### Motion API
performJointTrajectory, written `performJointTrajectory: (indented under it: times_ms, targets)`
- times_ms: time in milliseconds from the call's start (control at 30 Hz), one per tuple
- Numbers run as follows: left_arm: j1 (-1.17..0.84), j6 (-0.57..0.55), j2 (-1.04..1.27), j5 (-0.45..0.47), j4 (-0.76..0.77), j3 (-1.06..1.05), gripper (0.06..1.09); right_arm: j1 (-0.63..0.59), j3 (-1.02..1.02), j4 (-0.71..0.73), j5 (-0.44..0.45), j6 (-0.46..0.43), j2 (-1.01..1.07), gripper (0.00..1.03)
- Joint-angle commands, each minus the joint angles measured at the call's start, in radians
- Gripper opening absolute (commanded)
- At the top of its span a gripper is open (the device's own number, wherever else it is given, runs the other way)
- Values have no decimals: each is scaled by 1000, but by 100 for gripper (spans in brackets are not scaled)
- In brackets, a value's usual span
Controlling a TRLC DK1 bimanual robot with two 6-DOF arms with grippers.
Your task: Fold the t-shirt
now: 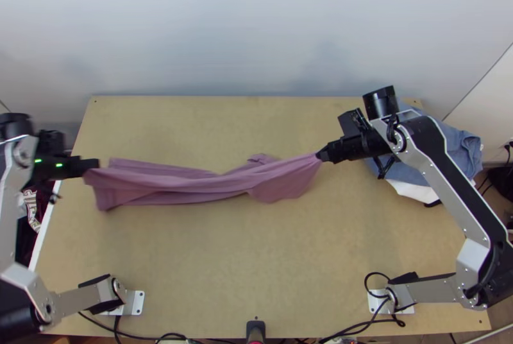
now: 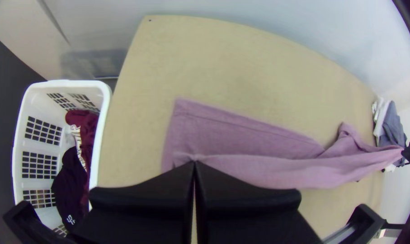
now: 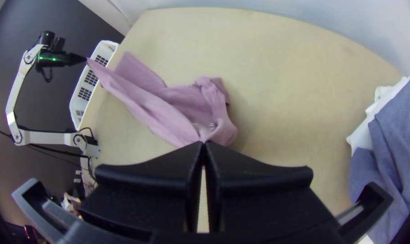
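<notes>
The wall (image 1: 256, 29) is big and pale, and it stands behind the table (image 1: 224, 267). The table is flat and light brown. The left arm (image 1: 9, 199) and right arm (image 1: 442, 193) reach over it from its near side.

The pink shirt (image 1: 192, 182) is pulled out long across the table, from the left side to right of the middle. It is all bunched in long, wavy folds, and a flatter bit at the left end lies behind the held part.

The white basket (image 2: 60, 83) is by the left side of the table. It has dark red cloth (image 2: 89, 121) and black cloth (image 2: 67, 180) inside. Blue cloth (image 1: 463, 151) is in a heap at the far right corner, and white cloth (image 1: 413, 191) pokes out from under it.

The left gripper (image 1: 96, 164) is closed tight on the left end of the shirt. The right gripper (image 1: 322, 155) is closed tight too, and it pinches the right end. I can't tell which parts of the shirt they hold.
</notes>
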Motion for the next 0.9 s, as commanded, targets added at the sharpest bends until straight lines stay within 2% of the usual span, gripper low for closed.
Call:
performJointTrajectory:
  times_ms: [0,167,400,433,500,600,700,800,867]
  targets:
    - [-134,-43,144,-25,178,-109,10,-39,-88,67,0,-3,23,3]
    - [-206,-78,291,-72,280,-54,10,-29,-78,105,0,0,58,3]
    - [-242,-103,486,-100,292,52,11,-19,-71,122,0,1,101,3]
    - [-243,-103,500,-101,295,52,14,-17,-71,123,0,1,104,3]
    - [-245,-103,519,-100,295,52,21,-16,-68,123,0,1,109,3]
    - [-245,-107,530,-100,289,52,49,-9,-60,123,0,1,113,3]
    - [-245,-115,532,-100,266,75,68,-3,-51,123,0,1,119,3]
    - [-226,-115,529,-101,238,106,82,9,-41,123,0,3,125,3]
    - [-205,-112,524,-101,227,114,88,21,-37,123,0,3,127,3]
